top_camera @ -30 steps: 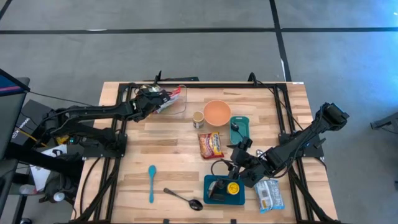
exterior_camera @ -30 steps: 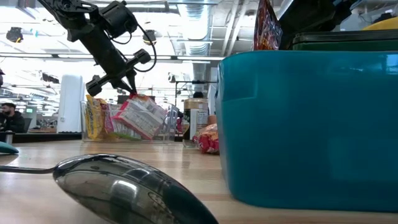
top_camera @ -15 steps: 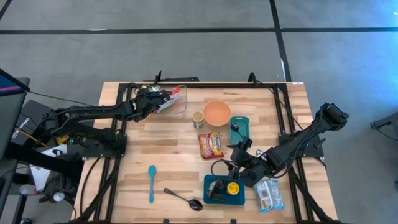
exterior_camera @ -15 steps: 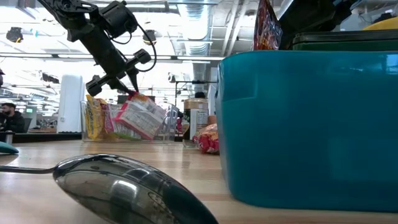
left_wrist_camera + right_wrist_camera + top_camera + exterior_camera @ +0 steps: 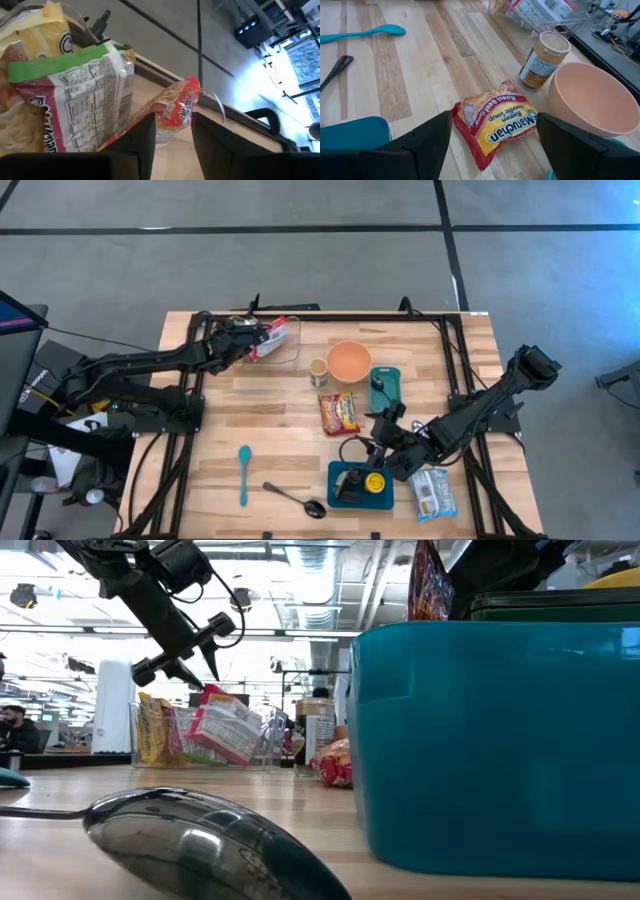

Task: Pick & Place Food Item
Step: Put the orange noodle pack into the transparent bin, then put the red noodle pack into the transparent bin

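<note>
While the left gripper point(image 5: 183, 660) hovers spread above the clear bin point(image 5: 287, 350), the noodle packet point(image 5: 225, 726) leans inside it.
At 4 o'clock, the right gripper point(image 5: 385, 425) waits spread beside another ramen packet point(image 5: 495, 121) on the surface point(image 5: 270, 430).

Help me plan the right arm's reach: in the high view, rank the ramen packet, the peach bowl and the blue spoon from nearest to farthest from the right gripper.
From the right gripper:
1. Ramen packet, just beside it, toward table centre.
2. Peach bowl, farther toward the table's back.
3. Blue spoon, far across on the left arm's side.
</note>
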You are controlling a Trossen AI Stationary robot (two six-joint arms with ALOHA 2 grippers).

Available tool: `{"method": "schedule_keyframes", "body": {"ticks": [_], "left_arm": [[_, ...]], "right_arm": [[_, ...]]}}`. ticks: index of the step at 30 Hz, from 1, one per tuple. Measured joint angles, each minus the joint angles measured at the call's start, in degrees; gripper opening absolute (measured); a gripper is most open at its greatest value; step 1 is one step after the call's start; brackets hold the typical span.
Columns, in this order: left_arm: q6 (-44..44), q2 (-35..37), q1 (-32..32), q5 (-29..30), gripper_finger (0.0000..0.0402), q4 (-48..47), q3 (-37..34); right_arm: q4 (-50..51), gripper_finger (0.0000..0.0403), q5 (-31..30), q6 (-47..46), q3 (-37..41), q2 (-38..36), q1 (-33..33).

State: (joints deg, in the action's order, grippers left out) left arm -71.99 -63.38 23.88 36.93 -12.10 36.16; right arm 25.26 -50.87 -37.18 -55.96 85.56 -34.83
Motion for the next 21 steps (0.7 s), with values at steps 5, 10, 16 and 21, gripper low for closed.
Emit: {"method": "schedule_keyframes", "body": {"ticks": [5,10,16,21], "left_arm": [[0.1,1.1,0.0,0.0,0.0149,0.1,0.0],[2.5,2.9,0.0,1.0,0.0158,1.8,0.0],[21.7,5.8,0.0,1.7,0.0149,9.6,0.0],[39.3,6.0,0.0,0.7,0.0138,16.1,0.0]], "right_arm": [[0.0,0.0286,0.0,-0.3,0.0,0.0,0.0],[0.0,0.0286,0.0,-0.3,0.0,0.0,0.0],[0.3,0.0286,0.0,-0.3,0.0,0.0,0.0],[0.8,0.0286,0.0,-0.3,0.0,0.0,0.0]]}}
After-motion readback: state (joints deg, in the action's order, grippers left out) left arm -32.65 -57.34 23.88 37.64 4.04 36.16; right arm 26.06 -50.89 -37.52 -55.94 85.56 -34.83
